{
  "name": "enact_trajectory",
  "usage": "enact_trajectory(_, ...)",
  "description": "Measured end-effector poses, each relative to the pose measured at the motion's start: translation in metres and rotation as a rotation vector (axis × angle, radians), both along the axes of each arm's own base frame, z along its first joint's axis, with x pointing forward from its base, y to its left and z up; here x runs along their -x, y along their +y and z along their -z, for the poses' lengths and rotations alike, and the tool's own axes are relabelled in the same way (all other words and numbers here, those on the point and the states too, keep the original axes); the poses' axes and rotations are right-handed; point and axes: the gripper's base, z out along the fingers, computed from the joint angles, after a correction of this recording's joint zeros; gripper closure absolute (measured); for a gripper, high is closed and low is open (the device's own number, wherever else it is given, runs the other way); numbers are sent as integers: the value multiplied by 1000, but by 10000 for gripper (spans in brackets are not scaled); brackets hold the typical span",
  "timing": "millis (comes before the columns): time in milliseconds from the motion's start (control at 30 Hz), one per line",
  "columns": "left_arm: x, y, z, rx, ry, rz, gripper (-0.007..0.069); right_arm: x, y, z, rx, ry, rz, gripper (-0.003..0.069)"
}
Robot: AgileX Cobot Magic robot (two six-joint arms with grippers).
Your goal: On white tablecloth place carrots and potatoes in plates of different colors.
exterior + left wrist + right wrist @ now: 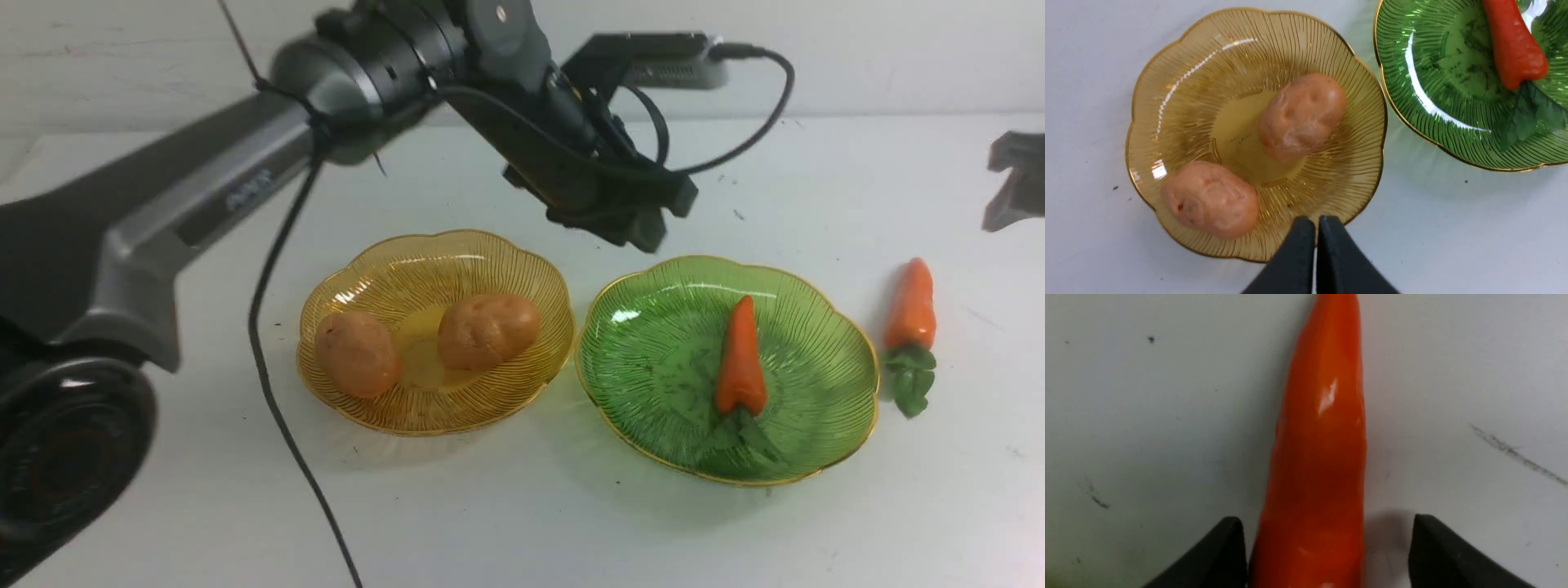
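Plainly, the coming move turns on the loose carrot (911,306), which lies on the white tablecloth (522,506) just to the right of the green plate (653,359), outside its gold rim and apparently not touching it. Its long axis runs roughly alongside that plate's right edge, with the pointed tip away from the robot and the leafy top toward it. That is much the same heading as the other carrot (741,359), already lying inside the green plate.

The right gripper (1327,547) stands over the loose carrot with its jaws wide, one on each side of the orange body and so across the long axis. One jaw is just beside the skin; the other stands apart from it, with bare cloth between. Nothing is gripped yet. Closing would likely pinch the carrot across its narrow width, and a short carry leftward over the rim would follow.

The right arm is clearly the nearer one. The left gripper (1316,224) hangs above the amber plate, jaws pressed together and empty. Both potatoes (357,354) (488,330) sit in the amber plate (457,253), left of the green one.
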Motion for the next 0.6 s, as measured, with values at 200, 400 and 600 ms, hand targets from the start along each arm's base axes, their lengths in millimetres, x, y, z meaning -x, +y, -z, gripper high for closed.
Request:
enact_trajectory(200, 55, 32, -16, 43, -61, -41, 628, -1, -1, -41, 13, -8, -40, 347)
enact_trajectory(400, 95, 59, -12, 64, -124, -95, 628, 17, 9, -107, -10, -55, -83, 347)
enact_trajectory(600, 155, 96, 9, 151, -199, -207, 628, 26, 69, -122, -25, -30, -243, 347)
